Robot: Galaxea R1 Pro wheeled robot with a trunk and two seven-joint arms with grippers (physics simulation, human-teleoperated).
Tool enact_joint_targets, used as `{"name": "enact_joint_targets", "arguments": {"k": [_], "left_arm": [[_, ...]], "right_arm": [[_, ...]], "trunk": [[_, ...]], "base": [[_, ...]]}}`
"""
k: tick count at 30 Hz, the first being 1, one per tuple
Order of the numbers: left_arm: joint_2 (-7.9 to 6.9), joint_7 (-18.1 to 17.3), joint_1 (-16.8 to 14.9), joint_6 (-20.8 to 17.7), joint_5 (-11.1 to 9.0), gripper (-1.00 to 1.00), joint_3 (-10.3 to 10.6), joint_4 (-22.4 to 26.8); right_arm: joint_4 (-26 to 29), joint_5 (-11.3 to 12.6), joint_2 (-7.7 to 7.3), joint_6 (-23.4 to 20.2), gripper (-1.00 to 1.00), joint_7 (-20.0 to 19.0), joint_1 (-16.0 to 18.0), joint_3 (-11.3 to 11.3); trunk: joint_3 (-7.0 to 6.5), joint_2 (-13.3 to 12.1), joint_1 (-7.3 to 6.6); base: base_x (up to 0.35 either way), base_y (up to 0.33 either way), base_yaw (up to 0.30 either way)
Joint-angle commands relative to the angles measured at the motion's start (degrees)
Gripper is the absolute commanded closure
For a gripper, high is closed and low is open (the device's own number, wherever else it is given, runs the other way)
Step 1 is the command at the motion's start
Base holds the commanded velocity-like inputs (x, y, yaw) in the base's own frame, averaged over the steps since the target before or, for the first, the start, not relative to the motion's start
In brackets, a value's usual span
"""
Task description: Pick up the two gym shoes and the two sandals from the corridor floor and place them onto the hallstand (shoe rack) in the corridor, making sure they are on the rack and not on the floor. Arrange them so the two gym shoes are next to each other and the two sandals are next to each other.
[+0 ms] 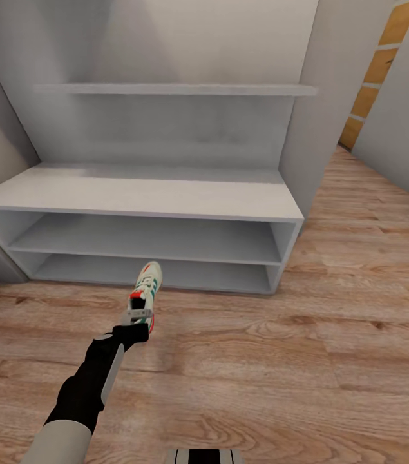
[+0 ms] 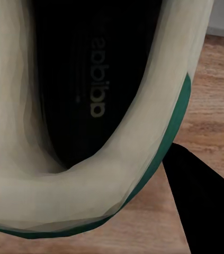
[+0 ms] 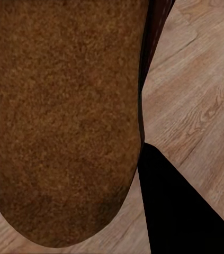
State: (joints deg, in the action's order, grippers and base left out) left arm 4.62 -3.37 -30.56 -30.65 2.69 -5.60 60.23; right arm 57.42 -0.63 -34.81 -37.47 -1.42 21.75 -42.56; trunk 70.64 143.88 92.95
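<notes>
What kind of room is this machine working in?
Most likely a home hallway or entryway: a pale shoe rack with open low shelves stands against the wall, on a wood-plank floor, and the left gripper holds a sneaker.

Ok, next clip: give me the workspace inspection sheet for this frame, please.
Surface: corridor floor, light wood planks.
Job's things: hallstand, no shoes seen on it; one gym shoe held at its heel, toe toward the rack; one brown sandal close before the right wrist camera.
Clutter: nothing seen.
Grippers: left gripper jaws shut on the gym shoe; right gripper's state unclear.
Cables: nothing seen.
Surroundings: grey walls, wooden door frame.
</notes>
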Motion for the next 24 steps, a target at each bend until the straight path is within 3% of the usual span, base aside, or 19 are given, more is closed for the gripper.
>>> {"name": "enact_joint_targets", "arguments": {"k": [1,6,14,24], "left_arm": [[0.08,-0.4,0.0,-0.3,0.3,1.00,-0.2,0.1],[0.08,-0.4,0.0,-0.3,0.3,1.00,-0.2,0.2],[0.04,-0.4,0.0,-0.3,0.3,1.00,-0.2,0.2],[0.00,-0.4,0.0,-0.3,0.3,1.00,-0.2,0.2]], "right_arm": [[0.1,0.1,0.00,-0.3,1.00,0.0,0.0,-0.1],[0.1,0.1,0.00,-0.3,1.00,0.0,0.0,-0.1],[0.1,0.1,0.00,-0.3,1.00,0.0,0.0,-0.1],[0.1,0.1,0.00,-0.3,1.00,0.0,0.0,-0.1]], "trunk": [[0.05,0.0,-0.01],[0.05,0.0,-0.01],[0.05,0.0,-0.01],[0.05,0.0,-0.01]], "base": [[0.018,0.000,0.000],[0.153,0.000,0.000],[0.332,0.000,-0.114],[0.336,0.000,-0.011]]}}
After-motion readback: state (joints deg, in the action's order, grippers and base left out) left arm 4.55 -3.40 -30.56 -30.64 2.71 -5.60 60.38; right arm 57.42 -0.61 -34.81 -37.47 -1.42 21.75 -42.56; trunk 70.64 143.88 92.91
